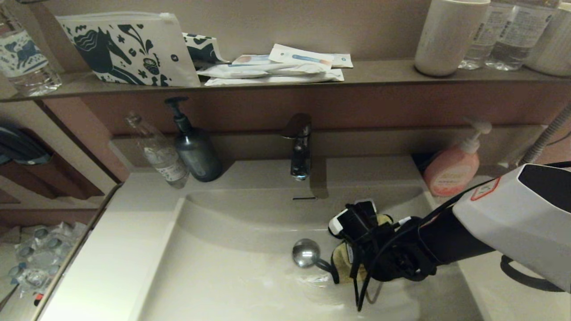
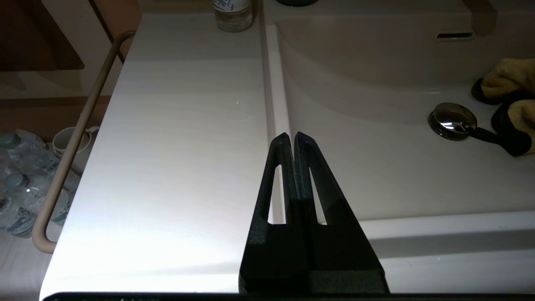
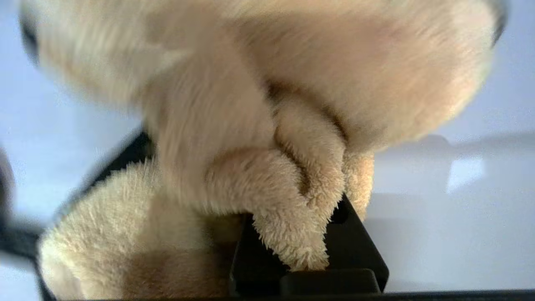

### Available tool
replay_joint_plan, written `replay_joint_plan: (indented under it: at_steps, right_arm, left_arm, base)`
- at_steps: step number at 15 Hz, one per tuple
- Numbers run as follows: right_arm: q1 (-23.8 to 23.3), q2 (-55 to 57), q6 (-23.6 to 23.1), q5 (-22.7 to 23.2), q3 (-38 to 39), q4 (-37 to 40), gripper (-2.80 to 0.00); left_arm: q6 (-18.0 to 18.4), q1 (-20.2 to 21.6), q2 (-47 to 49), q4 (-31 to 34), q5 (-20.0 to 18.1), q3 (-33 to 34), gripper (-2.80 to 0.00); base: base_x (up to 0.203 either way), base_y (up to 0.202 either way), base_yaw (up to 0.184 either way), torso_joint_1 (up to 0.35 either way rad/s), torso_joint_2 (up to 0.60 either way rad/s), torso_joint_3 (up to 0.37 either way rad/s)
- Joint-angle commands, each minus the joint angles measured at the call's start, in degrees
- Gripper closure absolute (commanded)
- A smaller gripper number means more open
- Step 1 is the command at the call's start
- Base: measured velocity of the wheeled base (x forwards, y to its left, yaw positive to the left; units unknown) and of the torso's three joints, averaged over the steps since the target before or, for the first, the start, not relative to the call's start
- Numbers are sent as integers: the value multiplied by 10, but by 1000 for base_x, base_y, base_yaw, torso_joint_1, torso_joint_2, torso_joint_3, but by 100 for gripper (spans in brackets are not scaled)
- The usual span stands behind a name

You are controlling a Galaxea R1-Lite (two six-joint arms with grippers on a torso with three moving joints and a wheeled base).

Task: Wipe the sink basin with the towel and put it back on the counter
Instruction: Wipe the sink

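My right gripper [image 1: 357, 243] is down in the off-white sink basin [image 1: 232, 281], shut on the bunched mustard-yellow towel [image 1: 342, 261]. The towel sits just right of the round chrome drain plug [image 1: 306, 253], and its black loop strap [image 1: 325, 266] lies against the plug. In the right wrist view the fluffy towel [image 3: 259, 125] fills the picture and covers the right gripper [image 3: 301, 200]. My left gripper [image 2: 292, 136] is shut and empty, hovering over the counter [image 2: 175, 146] at the basin's left rim. From there I see the towel [image 2: 508, 75], the plug [image 2: 453, 120] and the overflow slot [image 2: 454, 36].
A chrome faucet [image 1: 300, 147] stands behind the basin. A dark pump bottle [image 1: 195, 147] and a clear bottle [image 1: 158, 154] stand at the back left, a pink soap bottle [image 1: 453, 167] at the back right. The brown shelf [image 1: 379, 71] above holds pouches and cups. A rail [image 2: 71, 142] edges the counter.
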Motion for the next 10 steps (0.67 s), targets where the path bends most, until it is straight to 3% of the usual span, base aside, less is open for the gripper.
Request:
replay_joint_plan:
  at_steps: [1,6,10]
  right_arm:
    - [8,2,2,2,17,37,0]
    - [40,-49,7,10,52,105,0]
    - [91,-78,42,12,59,141,0]
  left_arm:
    - [0,0,1,0,-1,0,0]
    - [0,0,1,0,0,0,0]
    - [0,0,1,0,0,0,0]
  base:
    - [0,0,0,0,0,0]
    - [0,0,0,0,0,0]
    - [0,0,0,0,0,0]
